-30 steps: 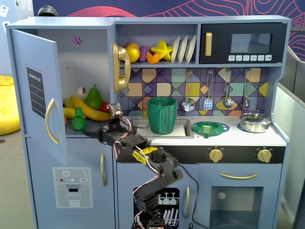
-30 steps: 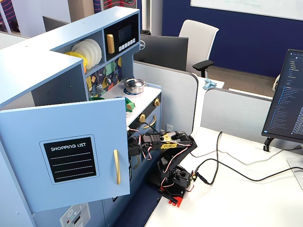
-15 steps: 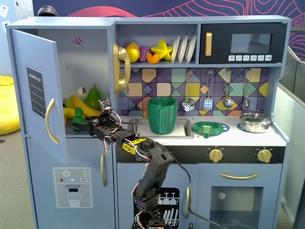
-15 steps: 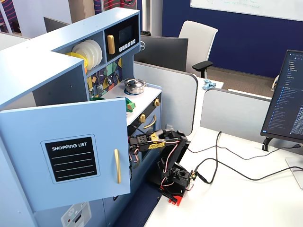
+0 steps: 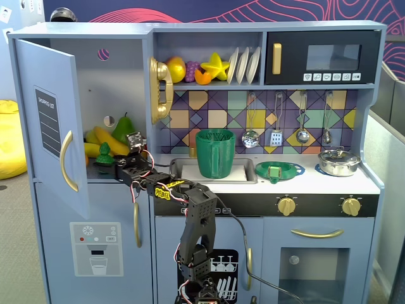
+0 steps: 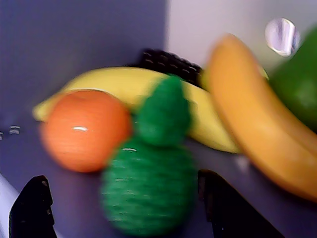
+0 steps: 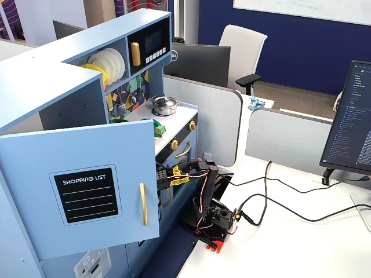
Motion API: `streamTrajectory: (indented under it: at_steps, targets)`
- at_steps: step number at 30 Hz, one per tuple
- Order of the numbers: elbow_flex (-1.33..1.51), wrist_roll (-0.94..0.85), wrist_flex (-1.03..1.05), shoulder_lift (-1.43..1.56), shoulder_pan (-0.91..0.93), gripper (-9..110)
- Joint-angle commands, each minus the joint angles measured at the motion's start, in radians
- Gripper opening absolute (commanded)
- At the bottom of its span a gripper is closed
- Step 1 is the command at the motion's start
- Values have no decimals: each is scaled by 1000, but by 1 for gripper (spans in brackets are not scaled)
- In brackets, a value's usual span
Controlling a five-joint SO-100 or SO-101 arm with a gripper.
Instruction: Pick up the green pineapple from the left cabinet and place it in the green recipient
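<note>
The green pineapple [image 5: 104, 152] stands upright on the shelf of the left cabinet [image 5: 120, 82], whose door [image 5: 47, 123] is swung open. In the wrist view the pineapple [image 6: 151, 183] sits between my two black fingers, the left one [image 6: 32, 208] well clear of it and the right one [image 6: 228, 208] close beside it. My gripper [image 6: 121, 178] is open around the pineapple and reaches into the cabinet [image 5: 106, 166]. The green recipient [image 5: 215, 153] stands in the sink, to the right of the cabinet. In the side fixed view the open door [image 7: 87, 191] hides the gripper and the pineapple.
An orange [image 6: 84, 129] lies just left of the pineapple, with bananas [image 6: 148, 94] behind and a pear [image 6: 299, 84] at the right. A flat green strainer plate [image 5: 278, 170] and a metal pot [image 5: 338, 161] sit on the counter. The arm's base [image 7: 217, 223] stands on a white desk.
</note>
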Motion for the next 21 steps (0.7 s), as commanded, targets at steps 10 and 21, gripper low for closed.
streamTrajectory:
  at_steps: [10,21]
  targets:
    - [-161,37,-38,-89,26,32]
    - [-267,51,-40,-227,18,31]
